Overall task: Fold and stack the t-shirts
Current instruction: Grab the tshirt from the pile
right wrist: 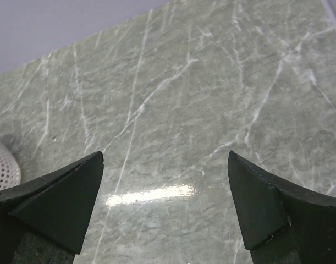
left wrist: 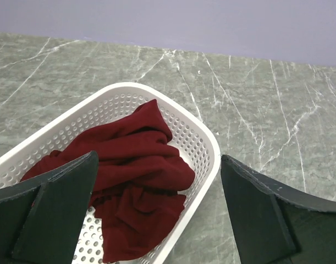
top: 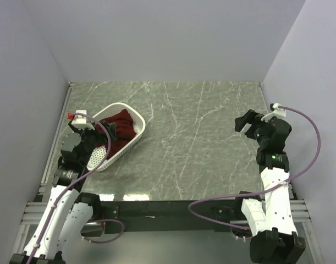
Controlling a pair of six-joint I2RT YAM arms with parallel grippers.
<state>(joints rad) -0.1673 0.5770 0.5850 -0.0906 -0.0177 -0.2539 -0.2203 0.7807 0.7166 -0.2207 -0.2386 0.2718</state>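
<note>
Basket [left wrist: 214,151] (t-shirt [left wrist: 140,159] inside) near left edge

White perforated basket [left wrist: 209,138] sits on the left of the surface [top: 211,143], skewed diagonally to its edges. Surface is glossy grey-green marble pattern with white veins, glare near the front edge. Pale lilac walls [top: 168,38] on three sides.

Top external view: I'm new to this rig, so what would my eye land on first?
The crumpled dark red t-shirt stands out most, lying in the white basket at the left of the grey-green marbled table. The left hand hovers open by that basket. The right hand hangs open over bare tabletop at the far right.
</note>
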